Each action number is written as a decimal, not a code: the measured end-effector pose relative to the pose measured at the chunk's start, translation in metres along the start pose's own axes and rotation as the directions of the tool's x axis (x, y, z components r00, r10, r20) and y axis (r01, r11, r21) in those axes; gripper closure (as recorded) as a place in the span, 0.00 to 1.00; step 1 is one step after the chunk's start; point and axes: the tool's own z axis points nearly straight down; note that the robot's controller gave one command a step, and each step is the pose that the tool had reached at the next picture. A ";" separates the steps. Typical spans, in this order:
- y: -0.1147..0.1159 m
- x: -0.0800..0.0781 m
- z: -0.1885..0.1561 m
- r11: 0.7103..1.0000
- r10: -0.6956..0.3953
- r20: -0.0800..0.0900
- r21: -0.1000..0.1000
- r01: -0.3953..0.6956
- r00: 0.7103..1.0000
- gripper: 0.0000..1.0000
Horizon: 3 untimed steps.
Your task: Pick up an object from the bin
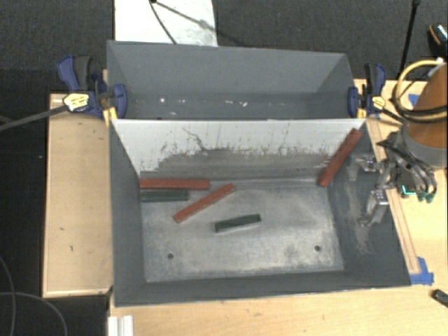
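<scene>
The red-brown stick nearest your gripper leans in the bin's back right corner. The gripper hangs over the right wall, and you cannot tell how wide it stands. A green stick lies mid-floor.

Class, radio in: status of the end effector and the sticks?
End effector over bin right wall. Nearest: red stick leaning in back-right corner. Four other sticks lie left.

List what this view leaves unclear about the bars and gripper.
- Camera view: dark green bar beside the left red-brown bar; whether they overlap is unclear.
- Camera view: gripper over the right wall; contact is too small to tell.
- Camera view: arm is cut off by the right edge.
</scene>
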 end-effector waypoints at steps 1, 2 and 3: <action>0.055 -0.019 0.106 0.999 -0.046 0.000 -0.003 0.046 0.999 0.00; 0.145 0.004 0.053 0.999 -0.044 0.008 -0.004 0.044 0.999 0.00; 0.201 -0.010 0.138 0.985 -0.172 0.000 -0.002 0.172 0.985 0.00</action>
